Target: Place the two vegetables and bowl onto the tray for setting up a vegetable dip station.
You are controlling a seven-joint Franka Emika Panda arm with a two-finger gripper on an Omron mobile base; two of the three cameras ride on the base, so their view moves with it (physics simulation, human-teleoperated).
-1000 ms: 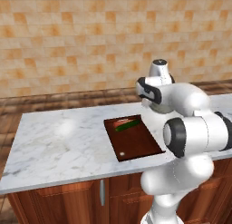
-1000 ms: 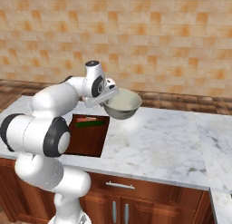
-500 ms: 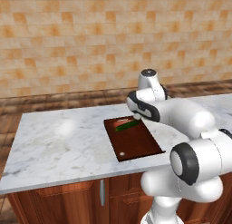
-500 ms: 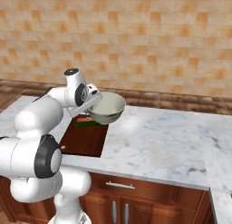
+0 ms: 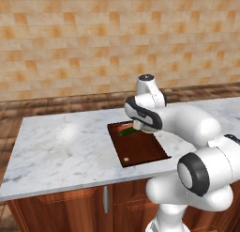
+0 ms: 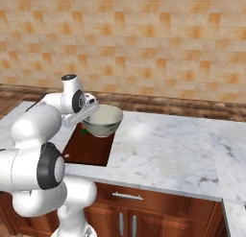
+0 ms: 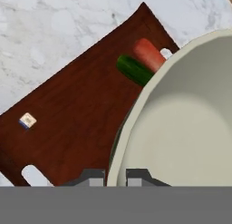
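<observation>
- Gripping the bowl (image 6: pixel 102 121) by its rim, the gripper (image 7: pixel 115 175) has its fingers pinched tight on the near edge, one inside and one outside.
- Bowl hangs in the air, tilted, over the far end of the tray (image 5: pixel 138 151) and clear of the counter (image 6: pixel 163 154).
- Tray lies flat on the marble counter, its long side running away from the robot.
- Cucumber (image 7: pixel 133 70) and carrot (image 7: pixel 148 54) lie side by side on the tray, touching or nearly so, partly hidden behind the bowl's rim in the hand view.
- Pale slot handle (image 7: pixel 34 175) sits at the tray's near end, a small white dot (image 7: pixel 27 121) beside it.
</observation>
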